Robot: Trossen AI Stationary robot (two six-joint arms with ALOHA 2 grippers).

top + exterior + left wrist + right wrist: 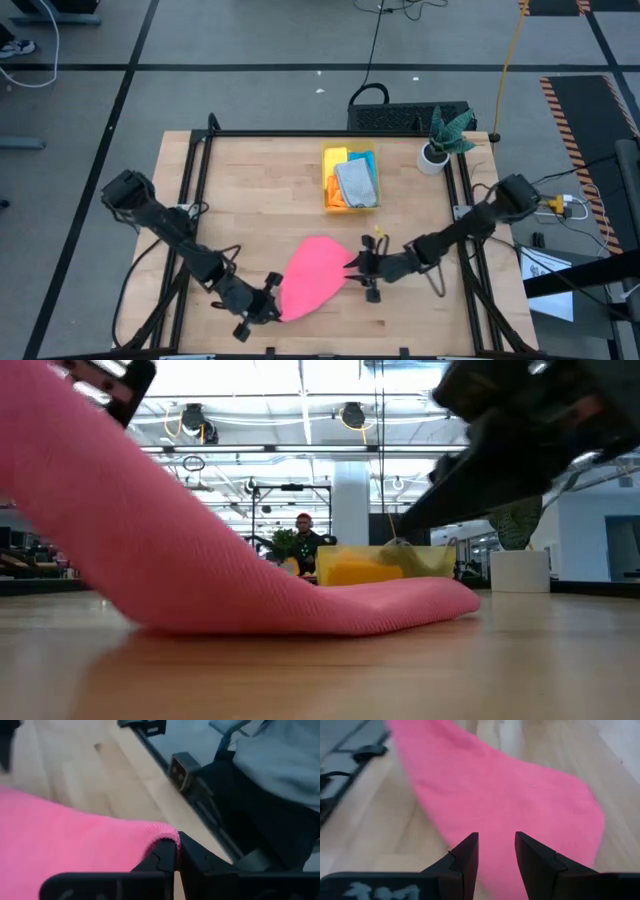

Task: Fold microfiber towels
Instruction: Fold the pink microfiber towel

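Observation:
A pink towel (312, 275) lies in the middle of the wooden table (250, 200). My left gripper (272, 306) is at its near left corner and is shut on it. In the low view the towel (200, 560) rises to the left toward that gripper, and its right end (430, 600) rests on the table. My right gripper (352, 266) is open at the towel's right edge. In the right wrist view its fingers (496, 840) stand apart with the pink cloth (510, 795) showing between and beyond them. My left gripper pinches a corner of the pink towel (167, 836) between its two fingers, at the hemmed edge. That corner is lifted off the table, and the cloth slopes down from it to the part that lies flat. My right gripper is open over the towel's right edge; I cannot tell whether its fingers touch the cloth.
A translucent yellow bin (350, 178) at the far middle holds the yellow, orange, blue and grey towels. A green plant in a white pot (440, 145) stands at the far right corner. Bare table lies to the left of the bin and along the near edge.

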